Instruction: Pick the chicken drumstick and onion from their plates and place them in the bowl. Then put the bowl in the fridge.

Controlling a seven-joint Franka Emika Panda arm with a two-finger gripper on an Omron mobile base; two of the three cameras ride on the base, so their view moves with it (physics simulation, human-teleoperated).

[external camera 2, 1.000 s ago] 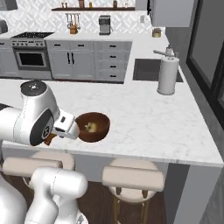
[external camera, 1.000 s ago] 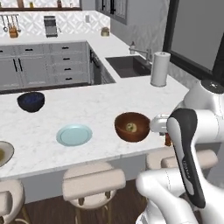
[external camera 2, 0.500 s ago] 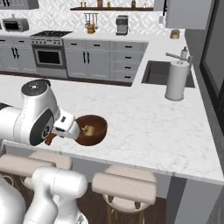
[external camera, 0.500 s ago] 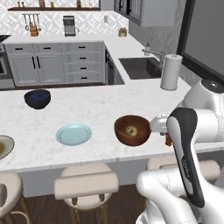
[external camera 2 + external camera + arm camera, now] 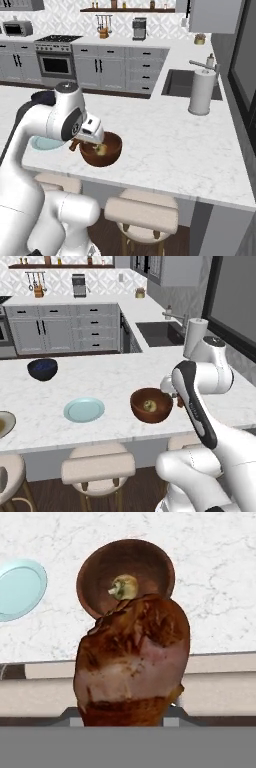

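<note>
While the base has rolled sideways, the pincer keeps the chicken drumstick clamped beside the bowl, where the onion lies.

arm: white, glossy | joints: dark (blk bands) | segs: rounded

the worktop is white marble with faint grey veins. the bowl is reddish-brown wood, the onion in it yellowish-tan. the chicken drumstick is glossy red-brown with paler pink patches. one plate is pale light blue; a smaller bowl dark navy.
</note>
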